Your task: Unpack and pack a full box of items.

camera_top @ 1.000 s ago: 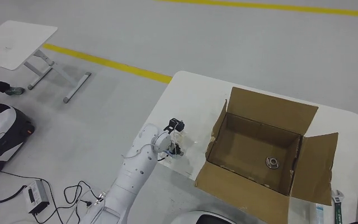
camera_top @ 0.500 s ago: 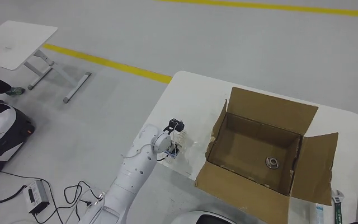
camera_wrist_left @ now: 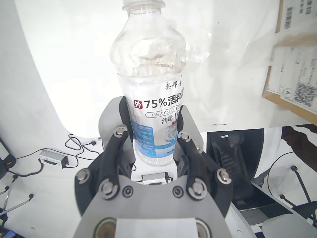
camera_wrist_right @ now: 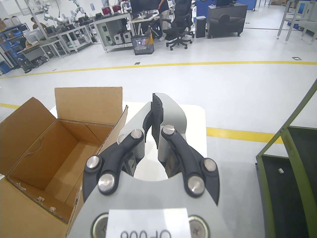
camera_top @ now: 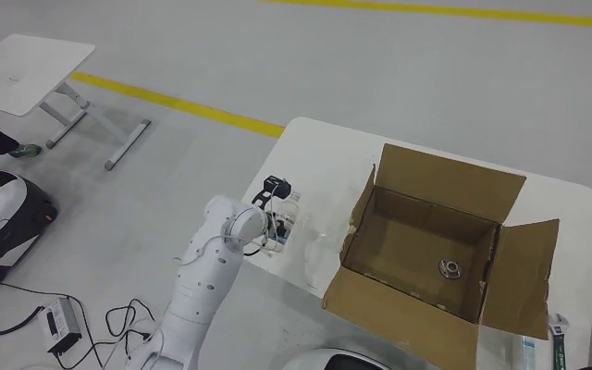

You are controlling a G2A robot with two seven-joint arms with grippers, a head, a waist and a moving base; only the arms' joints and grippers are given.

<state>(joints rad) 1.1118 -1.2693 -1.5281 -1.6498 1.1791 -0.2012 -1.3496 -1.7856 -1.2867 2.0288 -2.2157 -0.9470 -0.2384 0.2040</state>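
Shifted: left arm, raised a little, bottle in grip.
Table point(camera_top: 319, 157): white, rounded corners.
Cardboard box point(camera_top: 458, 185): on table, flaps open.
Left gripper point(camera_wrist_left: 153, 111): clamped on the bottle's labelled lower body.
Right gripper point(camera_wrist_right: 154, 110): pads pressed together, holding nothing, beside the box.
Bottle point(camera_wrist_left: 148, 58): clear, white-capped, at the table edge, apart from the box.
Round metal part point(camera_top: 450, 268): on the box floor.

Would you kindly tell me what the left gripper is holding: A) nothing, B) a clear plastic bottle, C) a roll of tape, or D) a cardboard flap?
B: the left gripper is clamped on the labelled lower body of a clear plastic bottle.
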